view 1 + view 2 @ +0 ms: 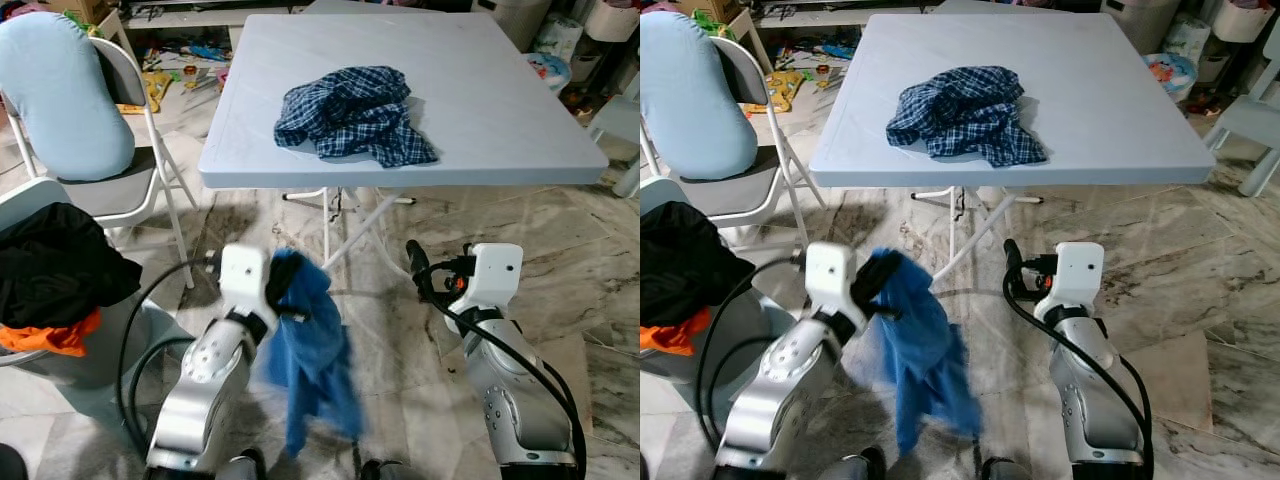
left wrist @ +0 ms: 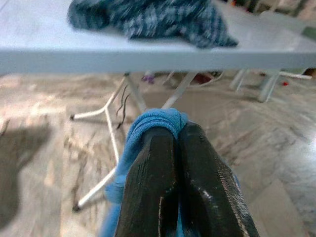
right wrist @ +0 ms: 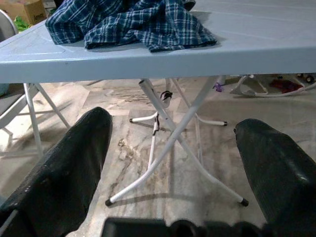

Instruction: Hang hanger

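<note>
Hanging from the left gripper (image 1: 283, 283), a blue cloth (image 1: 312, 360) drooped toward the marble floor (image 1: 400, 330), its top fold pinched between the jaws, which were clenched tight on it in front of the surface (image 1: 480, 110). No hanger could be made out. The right gripper (image 3: 173, 163) hovered low nearby, its jaws spread wide and holding nothing. On the surface lay a crumpled plaid shirt (image 1: 350, 115). To the robot's left stood a folding chair (image 1: 130, 150) and a bin heaped with dark clothes (image 1: 55, 270).
</note>
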You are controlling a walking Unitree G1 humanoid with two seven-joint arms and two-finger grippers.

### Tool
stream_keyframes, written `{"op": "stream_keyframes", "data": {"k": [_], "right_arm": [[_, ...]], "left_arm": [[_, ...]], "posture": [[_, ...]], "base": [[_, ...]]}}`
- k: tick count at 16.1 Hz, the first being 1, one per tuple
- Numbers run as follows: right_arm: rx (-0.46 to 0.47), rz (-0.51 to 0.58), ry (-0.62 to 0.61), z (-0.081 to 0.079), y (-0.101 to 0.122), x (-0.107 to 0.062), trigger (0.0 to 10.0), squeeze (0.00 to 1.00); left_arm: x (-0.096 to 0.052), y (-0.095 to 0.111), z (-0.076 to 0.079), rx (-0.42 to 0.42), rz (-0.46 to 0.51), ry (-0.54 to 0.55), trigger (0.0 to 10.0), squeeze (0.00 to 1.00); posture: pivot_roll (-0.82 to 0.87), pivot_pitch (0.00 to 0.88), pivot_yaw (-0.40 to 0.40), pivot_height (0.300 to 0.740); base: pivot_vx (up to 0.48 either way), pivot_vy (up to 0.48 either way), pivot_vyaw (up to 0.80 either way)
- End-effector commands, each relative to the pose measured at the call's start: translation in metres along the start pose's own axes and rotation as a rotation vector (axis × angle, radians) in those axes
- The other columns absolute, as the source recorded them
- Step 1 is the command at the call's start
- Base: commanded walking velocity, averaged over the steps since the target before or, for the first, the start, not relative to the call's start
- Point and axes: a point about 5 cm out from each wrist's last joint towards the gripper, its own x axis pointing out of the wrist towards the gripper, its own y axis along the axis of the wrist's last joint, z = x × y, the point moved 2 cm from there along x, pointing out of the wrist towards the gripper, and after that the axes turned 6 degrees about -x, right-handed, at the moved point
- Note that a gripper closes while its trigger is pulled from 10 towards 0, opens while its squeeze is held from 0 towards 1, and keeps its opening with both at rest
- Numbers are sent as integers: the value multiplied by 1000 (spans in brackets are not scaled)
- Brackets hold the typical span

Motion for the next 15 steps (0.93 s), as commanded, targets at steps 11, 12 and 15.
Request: {"op": "stream_keyframes", "data": {"k": [11,12,15], "right_arm": [[21,-17,-12,-3,-8,-1,10000,0],[35,-27,-11,-6,-13,2,10000,0],[45,-23,-3,-10,-11,5,10000,0]], "left_arm": [[4,23,-41,354,-17,-92,10000,0],[3,12,-30,324,-38,-150,10000,0],[2,2,-17,276,-59,-197,10000,0]], "posture": [[-44,146,8,740],[-44,146,8,740],[-37,139,8,740]], "base": [[0,0,0],[0,0,0],[0,107,-362]]}}
